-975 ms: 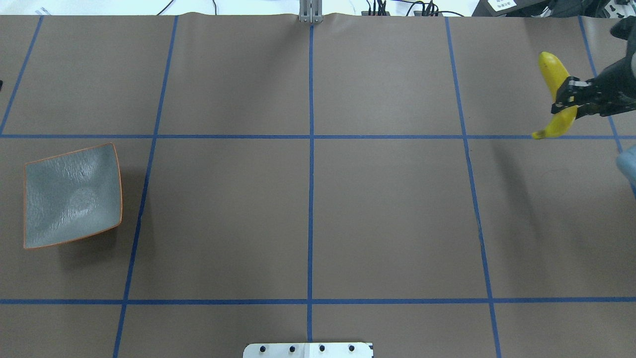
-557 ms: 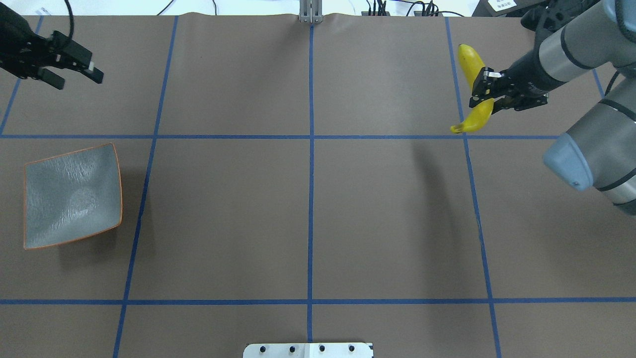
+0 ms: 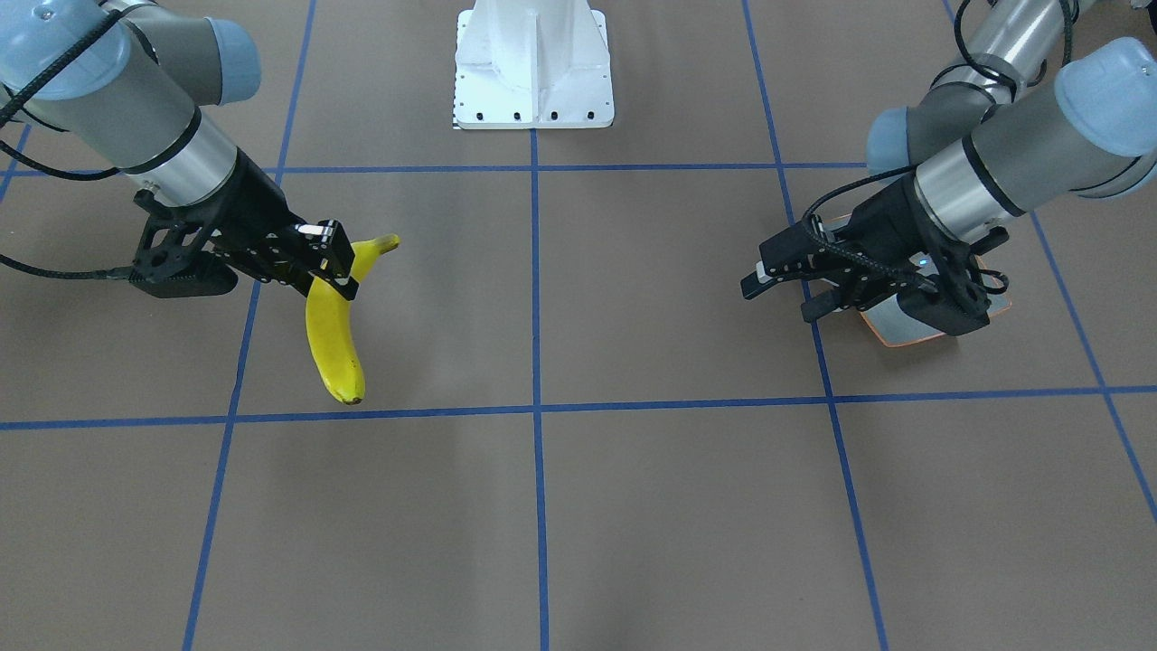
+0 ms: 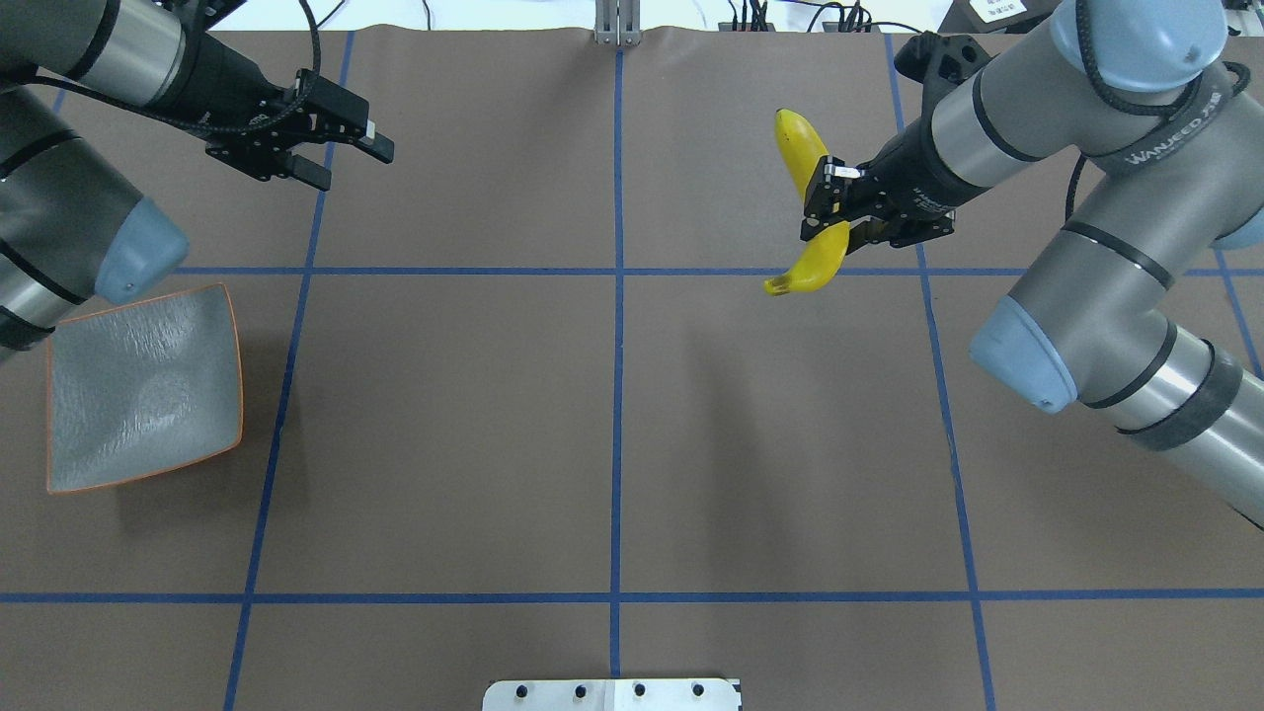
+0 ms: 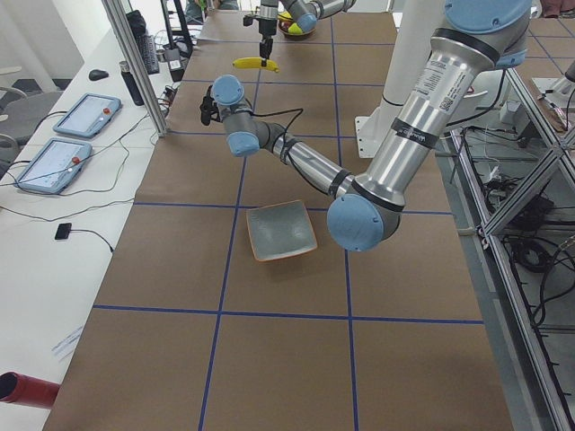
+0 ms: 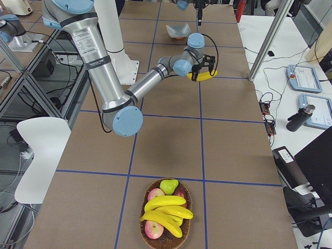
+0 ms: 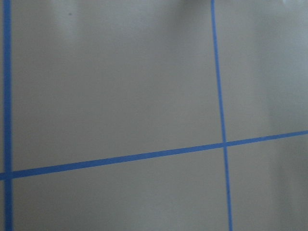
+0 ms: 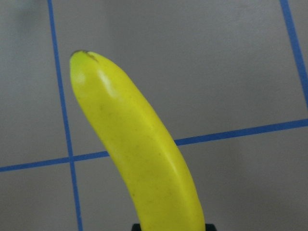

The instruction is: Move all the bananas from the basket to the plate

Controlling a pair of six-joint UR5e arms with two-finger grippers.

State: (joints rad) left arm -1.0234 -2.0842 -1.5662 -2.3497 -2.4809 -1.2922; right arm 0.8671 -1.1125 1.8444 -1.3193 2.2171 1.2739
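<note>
Over table, right tool pinches banana; left tool agape.

We saw the plate lying on the brown surface near the left arm's elbow. At the far end, the right hand held one banana roughly level above the surface.
</note>
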